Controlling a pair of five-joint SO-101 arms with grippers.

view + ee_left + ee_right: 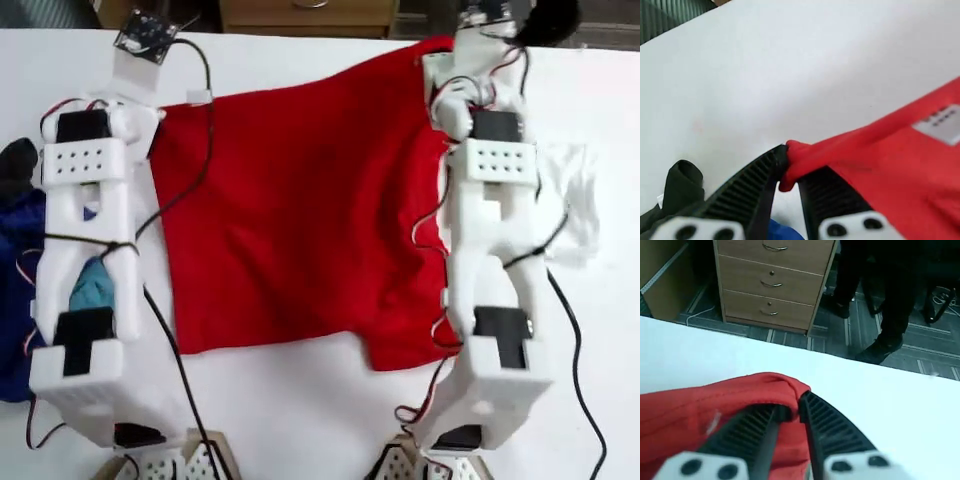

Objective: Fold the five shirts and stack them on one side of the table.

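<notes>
Left jaws pinch shut on a corner of the red shirt (880,160); right jaws clamp another corner, the shirt spread across the table (300,400).

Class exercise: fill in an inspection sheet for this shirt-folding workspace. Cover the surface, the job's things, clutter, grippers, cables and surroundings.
Surface: white table, bare at its near edge.
Job's things: red shirt spread out between the arms; heap of clothes in blue, black and teal at the left arm's side; white cloth beside the right arm.
Clutter: nothing seen.
Grippers: left gripper shut on a corner of the red shirt; right gripper shut on its edge.
Cables: black cable crosses the red shirt near the left arm.
Surroundings: wooden drawer unit on the floor beyond the table.
</notes>
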